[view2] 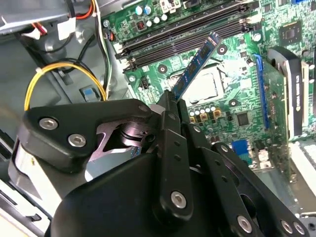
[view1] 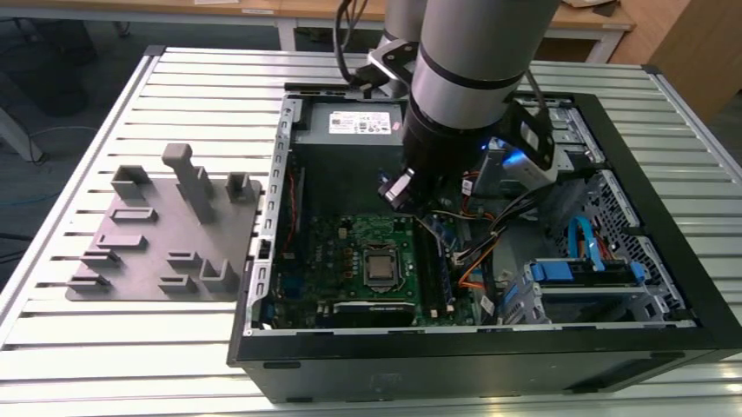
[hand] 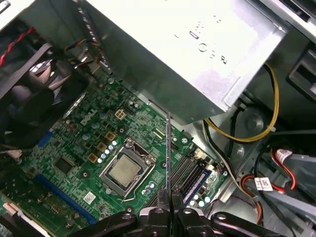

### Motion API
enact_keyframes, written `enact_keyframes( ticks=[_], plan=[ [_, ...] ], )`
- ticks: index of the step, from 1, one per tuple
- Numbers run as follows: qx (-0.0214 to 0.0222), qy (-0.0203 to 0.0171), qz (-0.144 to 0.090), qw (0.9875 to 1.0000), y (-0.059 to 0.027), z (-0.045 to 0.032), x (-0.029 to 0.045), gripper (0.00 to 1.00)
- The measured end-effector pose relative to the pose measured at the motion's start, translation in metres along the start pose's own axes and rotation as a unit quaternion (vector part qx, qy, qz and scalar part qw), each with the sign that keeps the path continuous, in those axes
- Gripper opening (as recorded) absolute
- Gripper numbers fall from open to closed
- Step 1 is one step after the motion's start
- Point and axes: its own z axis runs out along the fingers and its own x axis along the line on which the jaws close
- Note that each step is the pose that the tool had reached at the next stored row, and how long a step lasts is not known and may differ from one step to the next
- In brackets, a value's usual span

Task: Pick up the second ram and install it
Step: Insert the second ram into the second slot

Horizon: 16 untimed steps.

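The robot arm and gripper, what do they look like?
The arm is a silver-grey cylinder with a black band, a black wrist section and a blue light. The gripper is matte black, built of linked bars with silver screw heads.

The arm (view1: 464, 69) reaches steeply down, its wrist nearly vertical. Its gripper (view2: 174, 101) is clamped on the second ram (view2: 197, 64), which juts straight ahead of the tool.

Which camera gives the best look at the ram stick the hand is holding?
The second wrist view: the second ram shows its flat blue face with chips, held by the hand. The first wrist view has it edge-on, a thin line. The exterior view gives a small sliver under the arm.
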Motion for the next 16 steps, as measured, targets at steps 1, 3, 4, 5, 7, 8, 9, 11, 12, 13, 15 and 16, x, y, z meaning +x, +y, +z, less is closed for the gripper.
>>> enact_keyframes(
  ticks=[1,3,4,5,7,8,9,11,12,13,15,16],
  plan=[
    [0.0005,-0.0007,0.006,1.0000,0.0000,0.0000,0.0000,0.11],
    [0.0015,-0.0019,0.018,0.9998,0.0000,0.0001,0.0000,0.11],
    [0.0019,-0.0026,0.024,0.9997,0.0000,0.0001,0.0000,0.11],
    [0.0024,-0.0032,0.029,0.9996,0.0000,0.0001,0.0000,0.11],
    [0.0033,-0.0044,0.041,0.9992,0.0000,0.0002,0.0000,0.11],
    [0.0038,-0.0050,0.046,0.9989,0.0000,0.0002,0.0000,0.11],
    [0.0042,-0.0055,0.051,0.9987,0.0000,0.0002,0.0000,0.11],
    [0.0051,-0.0066,0.061,0.9981,0.0000,0.0002,0.0000,0.11],
    [0.0055,-0.0071,0.066,0.9978,0.0000,0.0002,0.0000,0.11],
    [0.0060,-0.0076,0.071,0.9974,0.0000,0.0002,0.0000,0.11],
    [0.0068,-0.0087,0.082,0.9966,0.0000,0.0002,0.0000,0.11],
    [0.0072,-0.0093,0.087,0.9962,0.0000,0.0003,0.0000,0.11]
  ],
)
